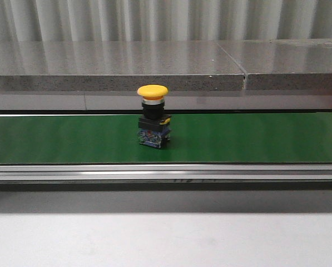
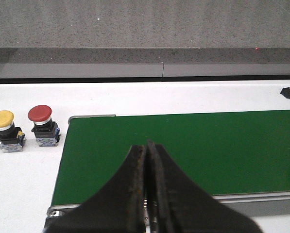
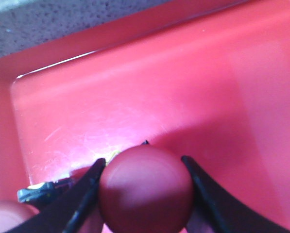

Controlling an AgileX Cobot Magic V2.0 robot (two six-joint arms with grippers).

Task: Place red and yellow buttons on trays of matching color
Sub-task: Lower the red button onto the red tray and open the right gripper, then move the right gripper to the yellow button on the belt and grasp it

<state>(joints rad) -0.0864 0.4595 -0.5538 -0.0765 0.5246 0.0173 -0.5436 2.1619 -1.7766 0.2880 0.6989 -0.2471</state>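
A yellow-capped button (image 1: 153, 117) stands upright on the green conveyor belt (image 1: 254, 139) in the front view; neither gripper shows there. In the right wrist view my right gripper (image 3: 143, 161) is shut on the round cap of a red button (image 3: 145, 189) and holds it inside the red tray (image 3: 193, 87). In the left wrist view my left gripper (image 2: 147, 144) is shut and empty above the near end of the belt (image 2: 208, 145). A yellow button (image 2: 6, 131) and a red button (image 2: 43, 125) stand side by side on the white table beside the belt's end. No yellow tray is in view.
A second red cap (image 3: 4, 216) and a metal button base (image 3: 40, 190) lie in the red tray beside the held button. A grey stone ledge (image 1: 115, 67) runs behind the belt. A metal rail (image 1: 166, 172) edges the belt's front. A small black object (image 2: 289, 93) lies on the white table.
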